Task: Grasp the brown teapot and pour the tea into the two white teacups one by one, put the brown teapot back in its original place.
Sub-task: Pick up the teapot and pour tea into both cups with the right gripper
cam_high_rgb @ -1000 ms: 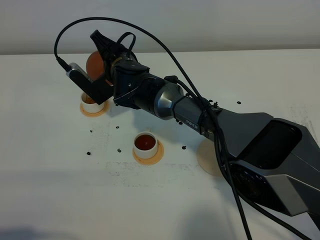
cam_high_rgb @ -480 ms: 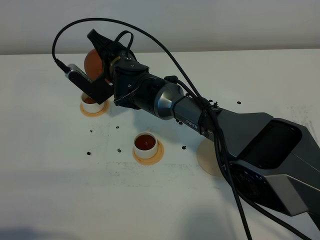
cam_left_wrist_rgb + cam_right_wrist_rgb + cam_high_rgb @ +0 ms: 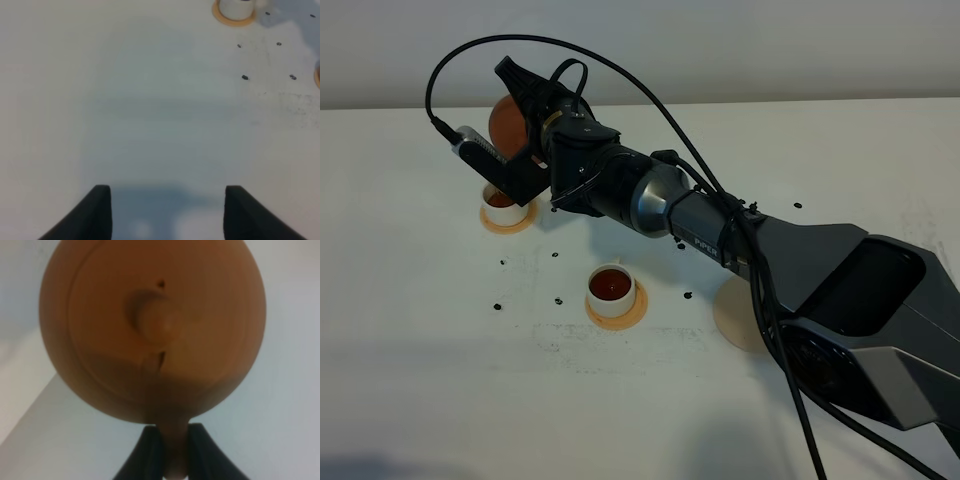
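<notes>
Brown teapot (image 3: 503, 120) hangs in the air close to the worktop's (image 3: 420, 360) far edge, where the pale wall begins, and sits just above the far teacup (image 3: 506, 207). The right hand (image 3: 174, 450) is clamped narrow on the pot's loop handle, its dark fingers (image 3: 150, 450) pressed against either side. The right wrist view looks straight onto the knobbed lid, so the pot is tipped over. The far teacup stands on its orange-tan coaster (image 3: 510, 226), largely hidden under the wrist camera, with a little tea showing inside. The near teacup (image 3: 611, 292) stands well apart on a second orange-tan coaster (image 3: 636, 310), filled with dark tea (image 3: 610, 285). To its right, the pale beige coaster (image 3: 730, 322) lies bare, half covered from view by the forearm that crosses above it. Small black specks (image 3: 498, 305) dot the surface between the cups. Broad open worktop lies to the left and toward the near edge. There the left hand (image 3: 167, 200) hovers with its fingers spread wide, holding nothing. Against the frame a second ago, the pot and the right hand have crept slightly up and toward the left, while both cups and all three coasters keep their places.
</notes>
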`<state>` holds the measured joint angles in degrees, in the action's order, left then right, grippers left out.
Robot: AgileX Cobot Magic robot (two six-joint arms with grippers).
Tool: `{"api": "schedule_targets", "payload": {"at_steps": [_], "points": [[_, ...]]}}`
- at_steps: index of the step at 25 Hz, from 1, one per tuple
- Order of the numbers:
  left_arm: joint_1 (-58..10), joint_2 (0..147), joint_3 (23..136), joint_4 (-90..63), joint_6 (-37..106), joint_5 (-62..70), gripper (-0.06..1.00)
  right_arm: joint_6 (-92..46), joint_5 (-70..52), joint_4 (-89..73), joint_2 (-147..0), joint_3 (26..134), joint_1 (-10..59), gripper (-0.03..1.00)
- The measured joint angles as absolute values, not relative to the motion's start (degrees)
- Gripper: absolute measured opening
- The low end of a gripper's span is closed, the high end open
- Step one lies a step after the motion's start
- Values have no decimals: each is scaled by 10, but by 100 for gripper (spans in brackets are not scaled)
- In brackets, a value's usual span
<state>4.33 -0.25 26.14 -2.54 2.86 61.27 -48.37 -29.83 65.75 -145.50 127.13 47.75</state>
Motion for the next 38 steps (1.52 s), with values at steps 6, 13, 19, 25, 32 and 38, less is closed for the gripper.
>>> {"api": "schedule_targets", "payload": {"at_steps": [6,13,19,25,32,38], "points": [[43,-2,261,-25,29,613,48,-484,-297,658,-1455,1271,477,12],[43,-2,261,-25,29,613,48,-483,-297,658,-1457,1271,477,12],[43,-2,261,-25,29,613,48,-483,-296,661,-1462,1271,477,12],[43,-2,261,-25,29,613,48,-483,-296,672,-1464,1271,477,12],[43,-2,261,-25,29,613,48,-483,-296,678,-1464,1271,477,12],[43,-2,261,-25,29,613,48,-484,-296,688,-1464,1271,477,12]]}}
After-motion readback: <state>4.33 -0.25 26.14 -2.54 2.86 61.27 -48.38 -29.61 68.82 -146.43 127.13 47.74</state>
